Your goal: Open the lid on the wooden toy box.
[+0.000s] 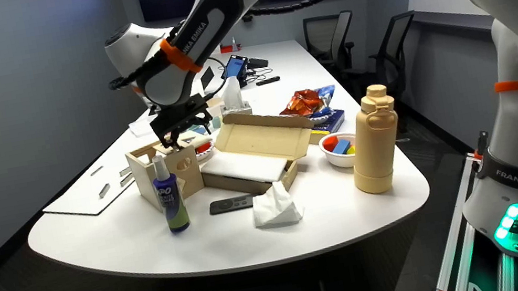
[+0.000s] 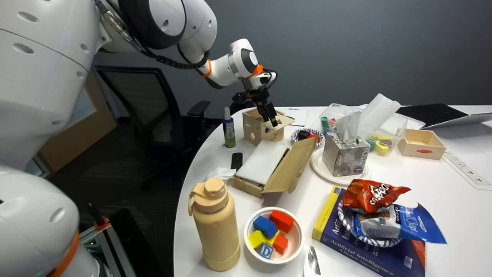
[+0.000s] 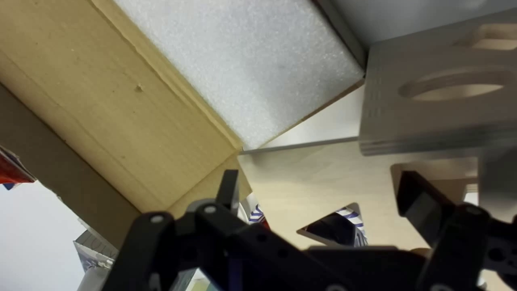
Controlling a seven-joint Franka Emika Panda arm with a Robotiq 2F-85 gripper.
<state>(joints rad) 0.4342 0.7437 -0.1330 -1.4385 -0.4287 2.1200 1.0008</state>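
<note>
The wooden toy box (image 1: pixel 193 181) stands on the table in both exterior views (image 2: pixel 253 129), with cut-outs in its sides. Its lid (image 2: pixel 284 122) is shifted off the box and juts out past one wall, leaving part of the top uncovered. In the wrist view the lid (image 3: pixel 307 178) has a triangular and a square hole. My gripper (image 3: pixel 320 180) is open over the lid, its fingers wide apart. The right finger in the wrist view is at the square hole; the left finger is beyond the lid's edge. How deep the finger reaches is hard to tell.
An open cardboard box (image 1: pixel 266 139) with white foam stands close beside the toy box. A spray bottle (image 1: pixel 170 196) is right in front of it. A striped bowl (image 2: pixel 317 138) lies by the lid. A tissue box (image 2: pixel 344 157) and tan jug (image 2: pixel 217 227) stand farther off.
</note>
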